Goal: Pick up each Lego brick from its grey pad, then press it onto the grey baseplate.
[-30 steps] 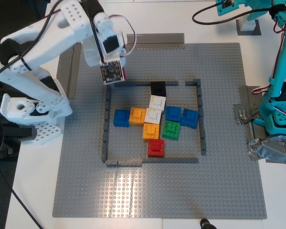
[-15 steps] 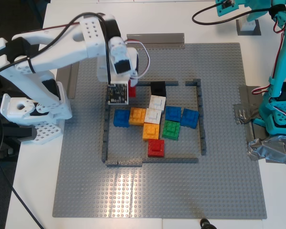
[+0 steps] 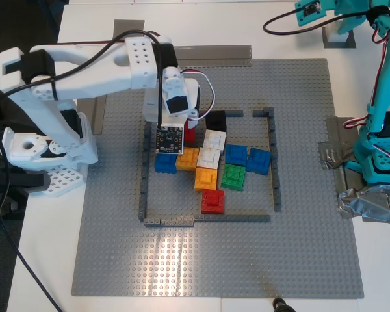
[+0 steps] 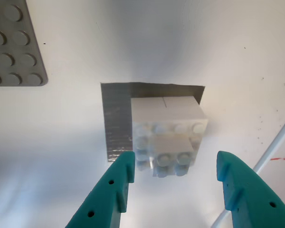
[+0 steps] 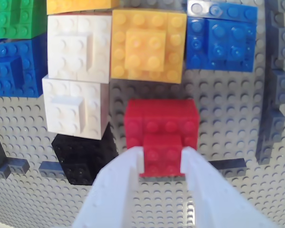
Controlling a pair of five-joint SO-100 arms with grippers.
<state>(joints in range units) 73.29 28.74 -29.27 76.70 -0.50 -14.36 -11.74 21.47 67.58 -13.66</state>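
Gripper two, my second gripper point(image 5: 162, 159), is clamped on the raised top of the red brick point(image 5: 161, 127), so you can seat it inside the dark outline on the grey baseplate point(image 3: 182, 260), beside the orange brick point(image 5: 148, 45). My first gripper point(image 4: 175, 173) hangs spread over the white brick point(image 4: 168, 130) on its grey pad point(image 4: 116, 118).

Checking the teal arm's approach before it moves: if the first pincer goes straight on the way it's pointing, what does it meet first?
Most likely the white Lego brick on its grey pad. My first pincer is open, and the brick lies between and just beyond the fingertips; how far is unclear.
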